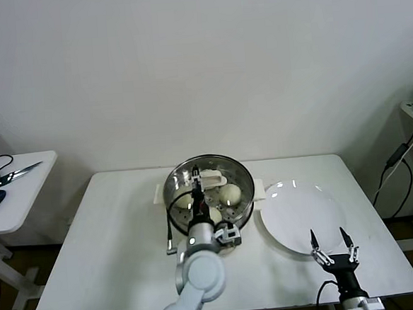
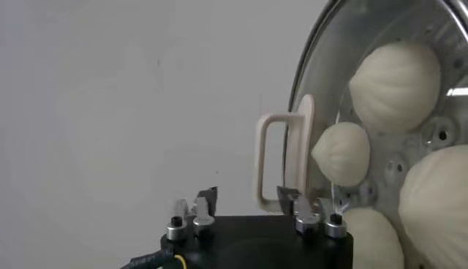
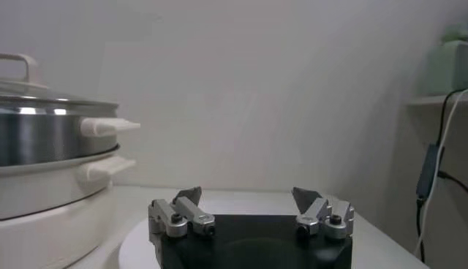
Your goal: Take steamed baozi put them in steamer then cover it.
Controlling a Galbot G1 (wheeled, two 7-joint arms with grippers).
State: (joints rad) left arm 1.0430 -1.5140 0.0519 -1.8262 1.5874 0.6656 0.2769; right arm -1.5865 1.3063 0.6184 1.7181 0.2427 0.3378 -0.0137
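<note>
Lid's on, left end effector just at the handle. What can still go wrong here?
1. The left end effector is open, its fingers either side of the cover's white handle; pulling away crooked could snag it and shift the cover on the steamer.
2. The left arm hangs over the steamer, so a low retreat could knock its rim.
3. The right end effector, open, hovers over the plate; dropping could strike it.

No readable text, labels, brand names, numbers or signs appear anywhere in the three views. The steamer (image 1: 209, 190), its glass cover (image 2: 380, 110), the white plate (image 1: 303, 215) and the table (image 1: 114, 254) all show plain, unmarked surfaces.
</note>
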